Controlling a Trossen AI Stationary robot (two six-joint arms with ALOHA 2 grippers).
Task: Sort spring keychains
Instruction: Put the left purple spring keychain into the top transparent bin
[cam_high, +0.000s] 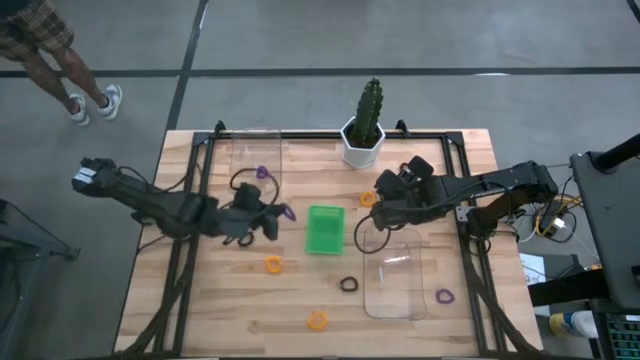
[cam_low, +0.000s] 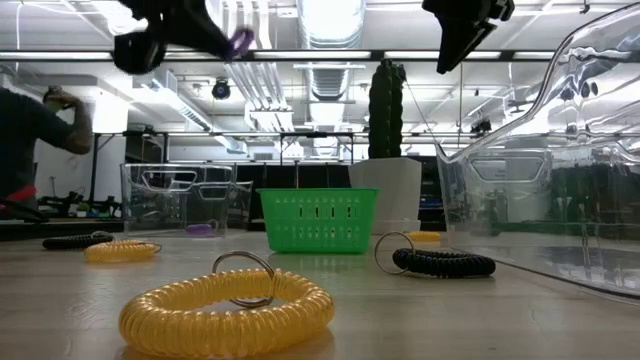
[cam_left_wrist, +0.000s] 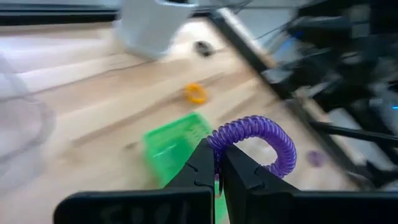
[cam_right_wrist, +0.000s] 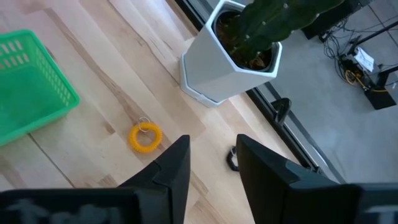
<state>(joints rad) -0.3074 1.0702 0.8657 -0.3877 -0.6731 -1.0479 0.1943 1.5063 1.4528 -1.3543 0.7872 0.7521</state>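
Observation:
My left gripper (cam_high: 268, 222) hangs above the table just left of the green tray (cam_high: 323, 229) and is shut on a purple spring keychain (cam_left_wrist: 261, 135). My right gripper (cam_right_wrist: 211, 146) is open in the air near the cactus pot (cam_high: 361, 142), over an orange keychain (cam_right_wrist: 145, 137) that lies flat on the wood. Other keychains lie flat on the table: orange ones (cam_high: 273, 264) (cam_high: 317, 320), a black one (cam_high: 347, 284) and a purple one (cam_high: 445, 296). One more purple keychain (cam_high: 262, 172) lies in the far clear tray (cam_high: 250, 150). My left gripper pinches the purple keychain between its two fingertips (cam_left_wrist: 200, 163) at one end of the coil (cam_left_wrist: 216, 140). The rest of the coil arches free beyond the fingers. The keychain is lifted clear of the table, as the low view shows (cam_low: 238, 42).
A second clear tray (cam_high: 395, 272) lies at the near right. The white pot with the cactus stands at the far edge. A dark metal frame (cam_high: 190, 200) runs round the tabletop. A person (cam_high: 60, 60) stands beyond the table's far left corner.

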